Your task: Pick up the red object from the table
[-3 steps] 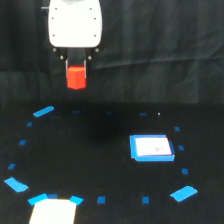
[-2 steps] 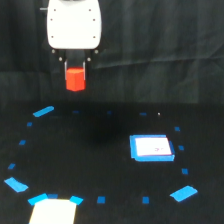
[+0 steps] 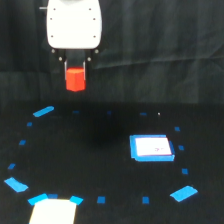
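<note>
The gripper [image 3: 75, 75] is hanging high at about eleven o'clock in the scene, its thin dark fingers [image 3: 64, 67] blurring into the backdrop, clenched around the red object [image 3: 75, 80], a small, matte, blocky piece held well clear of the bench [image 3: 105, 160]. The gripper's white rounded head is running off the top edge. Below, the black bench is lying open, ringed by blue tape marks [image 3: 43, 111]. At four o'clock a white-and-blue flat square [image 3: 151, 148] is resting; at seven o'clock a pale sheet [image 3: 50, 211] is being cut off by the bottom edge.
</note>
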Motion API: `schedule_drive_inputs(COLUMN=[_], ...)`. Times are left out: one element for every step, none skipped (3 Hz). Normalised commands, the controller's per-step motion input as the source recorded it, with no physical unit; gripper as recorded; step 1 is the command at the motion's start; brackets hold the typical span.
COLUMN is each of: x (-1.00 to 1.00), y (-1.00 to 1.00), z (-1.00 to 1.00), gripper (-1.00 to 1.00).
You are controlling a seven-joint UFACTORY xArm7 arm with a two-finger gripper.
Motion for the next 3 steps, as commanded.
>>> schedule_drive_inputs(x=[-0.02, -0.14, -0.20], y=[0.05, -0.36, -0.54], z=[-0.44, 0.62, 0.44], gripper=[-1.00, -1.00, -1.00])
